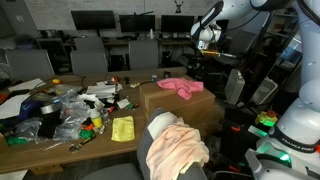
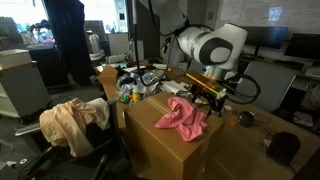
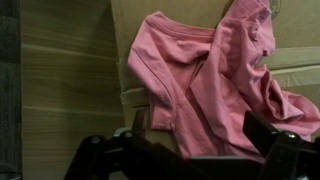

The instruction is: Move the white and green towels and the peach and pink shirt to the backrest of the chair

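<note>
Wrist view: gripper (image 3: 195,132) jaws spread wide above pink shirt (image 3: 205,70), seemingly on cardboard box (image 3: 140,12).

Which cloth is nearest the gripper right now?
The pink shirt on the cardboard box, directly under the open gripper. The peach cloth hangs on the chair, and the yellow-green towel lies on the table.
</note>
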Controlling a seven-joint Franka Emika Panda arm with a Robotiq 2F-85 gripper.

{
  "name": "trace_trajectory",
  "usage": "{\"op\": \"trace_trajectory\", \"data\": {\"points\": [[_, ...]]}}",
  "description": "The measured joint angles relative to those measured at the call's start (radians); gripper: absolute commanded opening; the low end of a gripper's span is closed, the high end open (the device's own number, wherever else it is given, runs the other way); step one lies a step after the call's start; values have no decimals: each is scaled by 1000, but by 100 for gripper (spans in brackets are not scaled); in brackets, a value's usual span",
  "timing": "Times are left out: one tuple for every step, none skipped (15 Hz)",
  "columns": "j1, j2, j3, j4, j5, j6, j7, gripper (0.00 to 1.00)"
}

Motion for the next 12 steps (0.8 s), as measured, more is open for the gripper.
{"op": "trace_trajectory", "data": {"points": [[-10, 19, 5, 18, 0, -5, 0, 100], [-19, 37, 11, 36, 0, -14, 1, 100], [-28, 55, 16, 52, 0, -20, 2, 100], [-35, 72, 21, 67, 0, -28, 4, 100], [-41, 89, 25, 82, 0, -37, 7, 100], [-46, 107, 29, 96, -1, -43, 11, 100], [-48, 123, 32, 108, -3, -51, 16, 100], [-50, 140, 34, 119, -7, -59, 22, 100], [-51, 156, 35, 130, -10, -66, 29, 100], [-52, 171, 36, 141, -12, -76, 36, 100], [-54, 186, 37, 151, -15, -87, 40, 100], [-55, 199, 38, 161, -17, -102, 44, 100]]}}
